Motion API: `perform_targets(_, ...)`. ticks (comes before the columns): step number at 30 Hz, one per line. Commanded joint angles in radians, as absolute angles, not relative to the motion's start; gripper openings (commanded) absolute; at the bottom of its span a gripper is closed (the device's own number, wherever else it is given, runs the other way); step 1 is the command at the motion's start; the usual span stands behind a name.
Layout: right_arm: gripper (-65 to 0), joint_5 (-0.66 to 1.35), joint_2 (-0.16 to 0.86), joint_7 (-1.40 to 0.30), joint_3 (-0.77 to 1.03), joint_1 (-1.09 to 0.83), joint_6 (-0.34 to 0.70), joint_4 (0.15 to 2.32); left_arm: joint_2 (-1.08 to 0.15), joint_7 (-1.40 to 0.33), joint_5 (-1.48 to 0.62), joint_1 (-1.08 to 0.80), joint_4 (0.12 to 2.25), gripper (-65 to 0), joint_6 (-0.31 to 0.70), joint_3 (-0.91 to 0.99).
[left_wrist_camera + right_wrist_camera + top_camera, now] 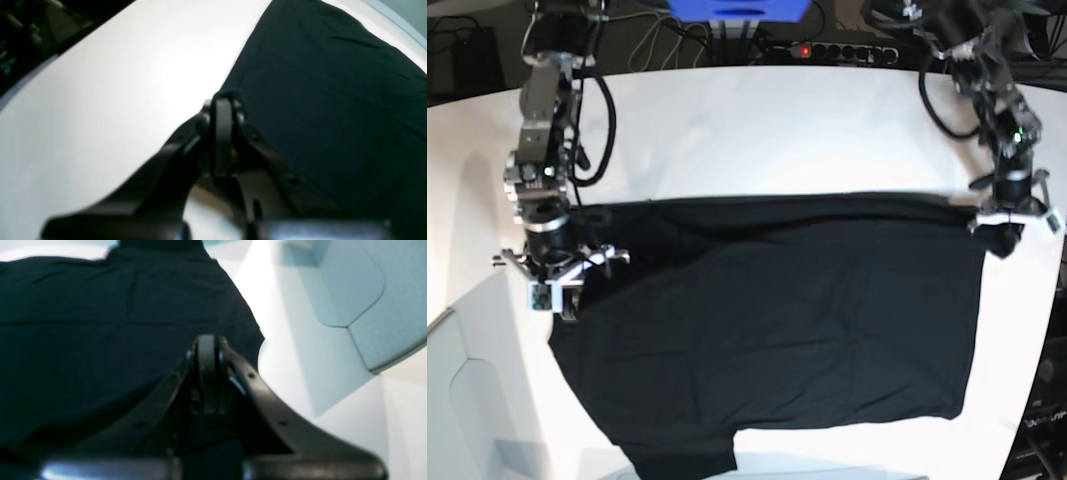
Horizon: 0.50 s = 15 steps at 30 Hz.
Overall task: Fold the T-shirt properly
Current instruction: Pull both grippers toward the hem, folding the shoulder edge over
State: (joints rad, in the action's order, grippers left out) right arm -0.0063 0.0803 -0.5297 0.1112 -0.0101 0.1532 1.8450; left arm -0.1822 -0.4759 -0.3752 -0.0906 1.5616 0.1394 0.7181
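In the left wrist view, the left gripper (223,100) is clenched on a small pinch of cloth at the edge of the large black cloth T-shirt (333,110), which lies on the white table (116,93). The cloth looks soft and light, so I judge it will sag and crease between the holds; corners and hems are the best places to take it.

In the right wrist view, the right gripper (206,340) is closed at the opposite edge of the T-shirt (100,333); the pinched cloth itself is hidden, so I judge it is grasped.

In the base view, the T-shirt (777,320) is spread between both arms, one sleeve hanging toward the near table edge. Black cables (607,90) and a power strip (827,50) lie at the far side, well apart from the shirt.
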Motion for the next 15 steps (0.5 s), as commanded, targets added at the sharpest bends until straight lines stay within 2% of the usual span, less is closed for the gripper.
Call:
perform_targets(1, -65.0, -0.005, 0.084, -0.503, 0.114, 0.024, 0.156, 1.844, -0.197, -0.46, -0.352, -0.058, 1.572, -65.0, 0.136, 0.722)
perform_targets(8, -65.0, -0.005, 0.087, -0.498, 0.116, 0.143, 0.156, 1.681, -0.197, -0.467, -0.268, 0.07, 1.511, -65.0, 0.137, 0.719)
perform_targets(15, -65.0, -0.005, 0.082, -0.496, 0.114, 0.223, 0.156, 1.566, -0.197, -0.463, -0.268, 0.094, 1.449, -65.0, 0.137, 0.717)
